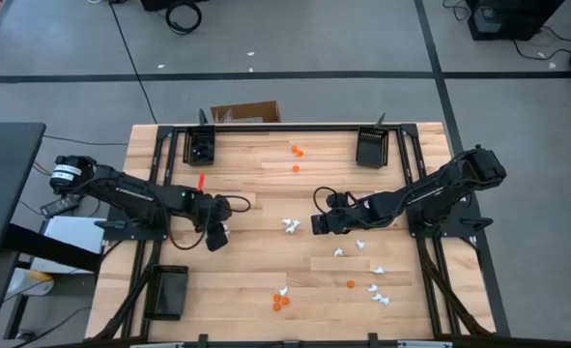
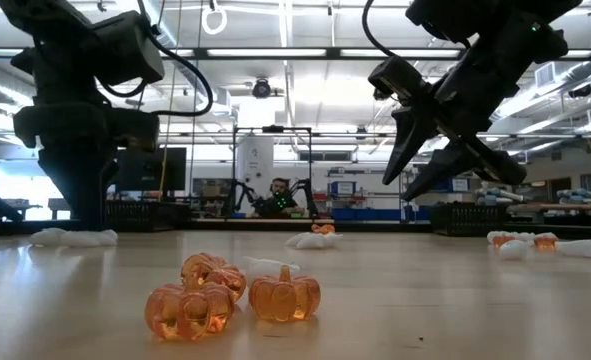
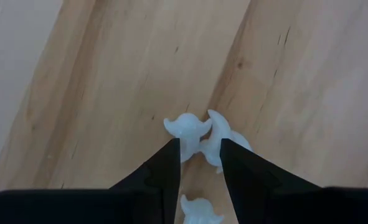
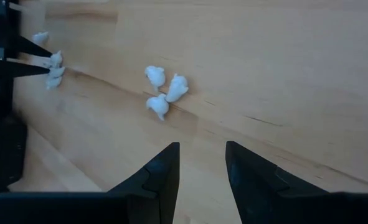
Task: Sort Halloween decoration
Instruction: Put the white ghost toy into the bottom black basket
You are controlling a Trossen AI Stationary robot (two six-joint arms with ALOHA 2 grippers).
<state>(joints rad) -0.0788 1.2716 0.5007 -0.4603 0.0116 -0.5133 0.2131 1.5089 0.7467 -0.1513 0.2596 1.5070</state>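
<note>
The Halloween decoration lies scattered on the wooden table: white ghost trinkets point(image 1: 290, 227) near the middle and more point(image 1: 372, 280) toward the near right, and orange pumpkins point(image 1: 280, 302) by the near edge. My left gripper point(image 3: 199, 142) points steeply down over three white ghosts at the left, open. Its tips stand right at two ghosts point(image 3: 187, 127), and the third point(image 3: 199, 210) shows in the gap. My right gripper point(image 4: 202, 144) hangs open above the table, a short way from the middle ghosts point(image 4: 162, 90), nothing between its fingers. My left gripper has its fingertips point(image 3: 171, 152) in front of two white ghosts, and I cannot tell whether they touch them. The ghosts lie on the table.
Black trays stand at the far left point(image 1: 201, 145), far right point(image 1: 370, 147) and near left point(image 1: 169, 290). Three more orange pumpkins point(image 1: 296, 151) lie near the far edge, one point(image 1: 351, 284) among the right ghosts. A short red mark point(image 1: 201, 181) sits beside the left arm.
</note>
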